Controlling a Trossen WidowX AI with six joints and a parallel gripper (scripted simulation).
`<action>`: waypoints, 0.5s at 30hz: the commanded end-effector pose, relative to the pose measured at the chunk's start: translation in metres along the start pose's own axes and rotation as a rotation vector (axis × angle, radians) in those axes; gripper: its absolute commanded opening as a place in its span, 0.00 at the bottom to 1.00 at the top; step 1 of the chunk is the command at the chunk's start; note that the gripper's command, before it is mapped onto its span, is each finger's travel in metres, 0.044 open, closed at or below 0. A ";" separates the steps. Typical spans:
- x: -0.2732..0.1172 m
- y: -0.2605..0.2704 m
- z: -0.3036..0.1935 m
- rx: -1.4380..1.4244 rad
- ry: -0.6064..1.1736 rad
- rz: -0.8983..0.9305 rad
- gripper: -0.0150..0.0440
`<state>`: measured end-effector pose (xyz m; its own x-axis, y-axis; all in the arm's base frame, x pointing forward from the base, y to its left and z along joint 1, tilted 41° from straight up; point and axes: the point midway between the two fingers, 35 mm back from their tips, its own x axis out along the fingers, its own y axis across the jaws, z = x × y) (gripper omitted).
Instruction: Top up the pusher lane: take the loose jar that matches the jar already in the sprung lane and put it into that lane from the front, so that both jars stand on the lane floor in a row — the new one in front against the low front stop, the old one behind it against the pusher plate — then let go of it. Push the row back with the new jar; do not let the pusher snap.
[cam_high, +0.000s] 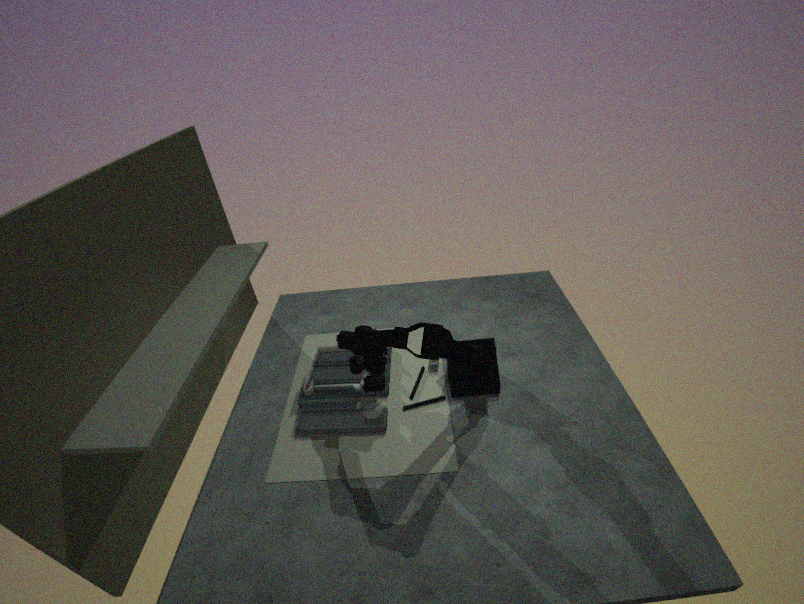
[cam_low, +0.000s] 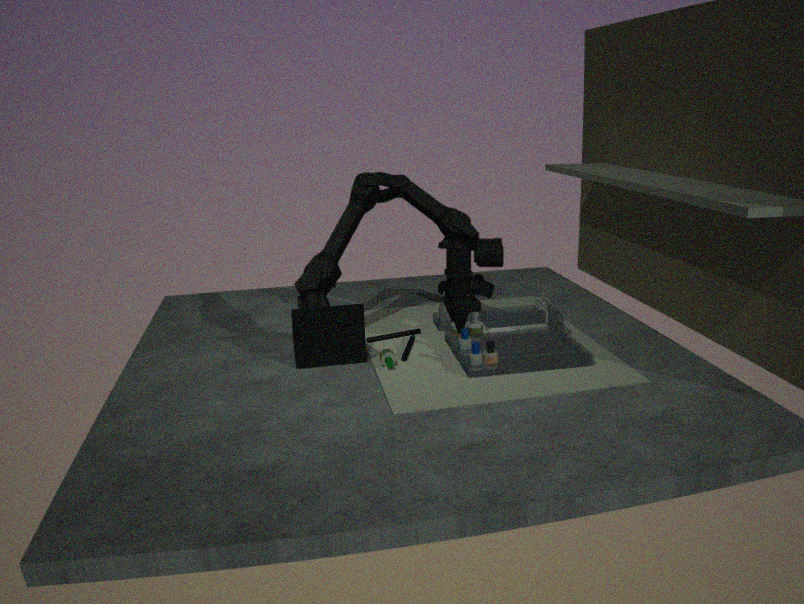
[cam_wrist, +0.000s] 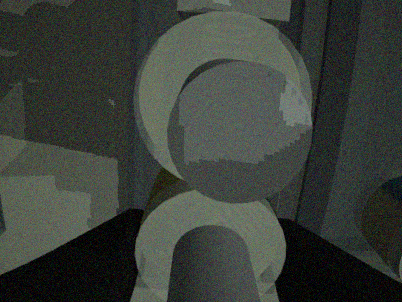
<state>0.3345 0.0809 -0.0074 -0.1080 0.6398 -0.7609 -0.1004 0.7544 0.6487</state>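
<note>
My gripper (cam_wrist: 208, 228) (cam_low: 459, 317) (cam_high: 371, 379) is shut on a pale jar with a grey lid (cam_wrist: 209, 275). It holds the jar upright at the front end of the lane rack (cam_low: 539, 351) (cam_high: 337, 422). In the wrist view a matching pale jar with a grey lid (cam_wrist: 234, 119) (cam_low: 476, 319) stands just ahead of the held jar, in line with it. The two look close or touching; I cannot tell which. The pale pusher plate (cam_wrist: 232, 2) stands right behind the far jar. The lane floor and the front stop are hidden under the jars.
Jars with blue lids (cam_low: 464, 333) (cam_low: 476, 349) and an orange jar with a dark lid (cam_low: 490, 354) stand in neighbouring lanes. A green-lidded jar (cam_low: 388, 359) lies on the pale mat (cam_low: 519, 390) beside two black sticks (cam_low: 393, 336). The arm's black base box (cam_low: 328, 336) stands left. A wall shelf (cam_low: 669, 187) is at the right.
</note>
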 end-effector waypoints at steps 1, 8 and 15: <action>0.000 0.001 0.001 -0.003 -0.007 0.009 0.25; 0.000 0.001 0.000 -0.003 -0.007 0.009 0.25; 0.000 0.001 -0.002 -0.003 -0.007 0.009 0.25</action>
<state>0.3319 0.0806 -0.0073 -0.1086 0.6401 -0.7606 -0.0984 0.7545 0.6489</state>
